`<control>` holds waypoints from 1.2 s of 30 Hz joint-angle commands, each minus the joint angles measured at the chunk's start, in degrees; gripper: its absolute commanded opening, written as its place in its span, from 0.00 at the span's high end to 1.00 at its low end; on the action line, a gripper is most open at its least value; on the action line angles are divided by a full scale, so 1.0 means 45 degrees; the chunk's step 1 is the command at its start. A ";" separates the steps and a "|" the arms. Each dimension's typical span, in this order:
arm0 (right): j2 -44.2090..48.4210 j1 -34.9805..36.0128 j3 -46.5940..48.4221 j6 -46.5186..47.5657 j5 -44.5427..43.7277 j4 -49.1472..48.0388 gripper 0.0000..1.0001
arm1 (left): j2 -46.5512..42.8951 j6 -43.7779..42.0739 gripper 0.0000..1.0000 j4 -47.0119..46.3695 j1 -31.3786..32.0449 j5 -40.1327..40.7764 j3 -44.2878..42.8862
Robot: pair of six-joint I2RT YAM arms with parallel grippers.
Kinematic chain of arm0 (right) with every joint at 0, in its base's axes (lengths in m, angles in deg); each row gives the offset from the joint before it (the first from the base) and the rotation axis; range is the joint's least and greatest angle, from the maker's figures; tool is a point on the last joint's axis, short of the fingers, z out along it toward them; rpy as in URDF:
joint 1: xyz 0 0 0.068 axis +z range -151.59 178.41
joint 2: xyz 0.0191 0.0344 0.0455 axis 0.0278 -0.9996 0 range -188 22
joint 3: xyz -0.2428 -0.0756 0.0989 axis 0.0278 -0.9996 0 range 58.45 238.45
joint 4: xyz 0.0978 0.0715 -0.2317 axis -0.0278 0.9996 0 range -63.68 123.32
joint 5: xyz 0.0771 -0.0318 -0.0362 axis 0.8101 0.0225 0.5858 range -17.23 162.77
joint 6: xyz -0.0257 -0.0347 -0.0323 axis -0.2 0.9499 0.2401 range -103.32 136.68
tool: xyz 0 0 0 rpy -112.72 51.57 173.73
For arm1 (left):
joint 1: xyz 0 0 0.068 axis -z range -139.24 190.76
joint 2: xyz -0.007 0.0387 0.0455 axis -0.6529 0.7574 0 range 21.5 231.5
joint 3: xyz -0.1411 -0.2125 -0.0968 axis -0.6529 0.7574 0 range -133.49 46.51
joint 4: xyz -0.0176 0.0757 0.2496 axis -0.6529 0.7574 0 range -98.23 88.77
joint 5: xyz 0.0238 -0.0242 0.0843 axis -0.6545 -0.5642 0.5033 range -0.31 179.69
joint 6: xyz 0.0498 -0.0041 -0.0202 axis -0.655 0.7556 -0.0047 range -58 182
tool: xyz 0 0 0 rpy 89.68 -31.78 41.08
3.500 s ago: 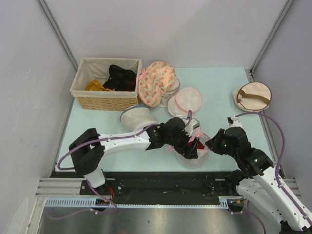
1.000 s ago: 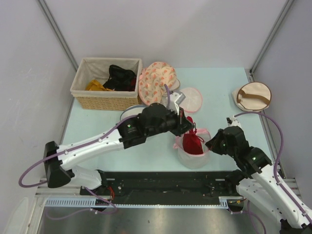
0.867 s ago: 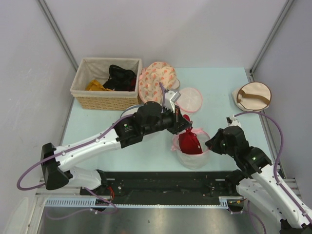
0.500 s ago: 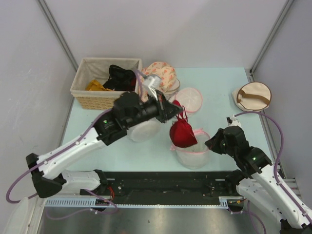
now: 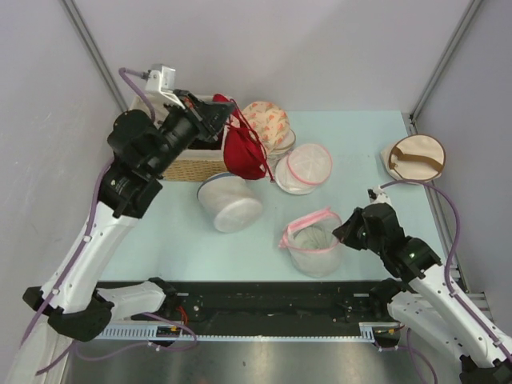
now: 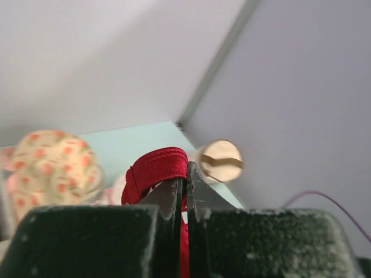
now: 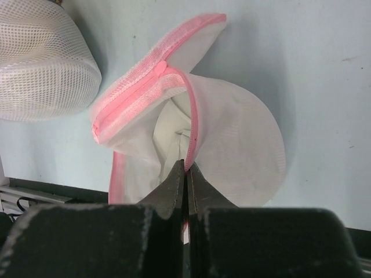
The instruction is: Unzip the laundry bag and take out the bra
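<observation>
Clamped tight on the bra (image 5: 242, 152) at 11 o'clock, the left end effector (image 5: 217, 105) should put it into the wicker basket while the right end effector (image 7: 185, 169) pinches the rim of the laundry bag (image 5: 314, 245)

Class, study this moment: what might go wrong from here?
1. The left end effector pinches only a narrow red band of the bra, which hangs loose below; it may slip out.
2. The dangling bra hangs by the wicker basket and could snag its rim.
3. The right end effector is shut on the rim of the laundry bag; any pull might tip it.
</observation>
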State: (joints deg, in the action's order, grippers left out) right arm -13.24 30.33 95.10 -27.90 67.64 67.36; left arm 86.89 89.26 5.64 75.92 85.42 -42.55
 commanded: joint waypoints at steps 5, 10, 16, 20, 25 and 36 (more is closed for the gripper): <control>-0.0937 0.0152 0.0080 -0.0035 0.0280 -0.1209 1.00 | 0.2089 0.0131 1.00 -0.0757 -0.3767 -0.1061 -0.0580; -0.1483 0.0191 0.0080 0.0101 0.0182 -0.1540 1.00 | 0.4292 0.0288 1.00 -0.0719 -0.5272 -0.1218 -0.1691; -0.2283 0.0191 0.0080 0.0024 0.0299 -0.2106 1.00 | 0.5760 0.0561 1.00 -0.1050 -0.6619 -0.0907 -0.2260; -0.2849 0.0191 0.0080 0.0023 0.0533 -0.2730 1.00 | 0.6736 0.0524 1.00 -0.0973 -0.7284 0.0183 -0.2591; -0.3456 0.0250 0.0099 0.0023 0.1002 -0.3337 1.00 | 0.8299 0.0310 0.13 0.0272 -0.7500 0.0249 -0.4208; -0.3185 0.0854 0.0138 -0.0113 0.0573 -0.2909 1.00 | 0.4049 -0.2035 0.00 0.1216 -0.3793 0.0011 -0.0182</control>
State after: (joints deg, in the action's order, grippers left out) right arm -29.42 32.89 95.08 -27.90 71.69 54.98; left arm 118.01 85.66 12.96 50.63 85.52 -52.27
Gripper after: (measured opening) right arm 0.012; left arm 0.996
